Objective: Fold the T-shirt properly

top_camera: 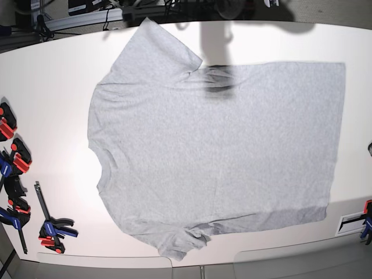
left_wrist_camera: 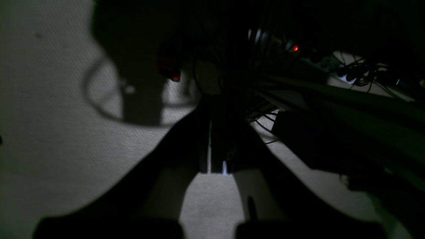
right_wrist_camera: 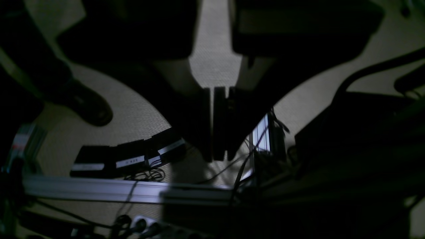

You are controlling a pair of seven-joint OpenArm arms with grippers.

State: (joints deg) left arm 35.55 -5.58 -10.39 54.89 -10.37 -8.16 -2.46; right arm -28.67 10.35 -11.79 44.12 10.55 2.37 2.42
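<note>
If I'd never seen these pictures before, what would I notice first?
The big grey T-shirt, spread flat and plain side up, fills the middle of the white table, collar toward the left. Red, blue and black clamps sit along the table's left edge. The wrist views are dark: each shows shut jaws, the left gripper and right gripper, over a pale floor with cables.

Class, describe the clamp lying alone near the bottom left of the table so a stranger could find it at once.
Start at the white table with the grey T-shirt spread flat on it. Look left of the collar to the table's edge, where red-and-black clamps cluster. The clamp meant lies apart, nearer the bottom left corner, its long thin bar bare on the tabletop.
</note>
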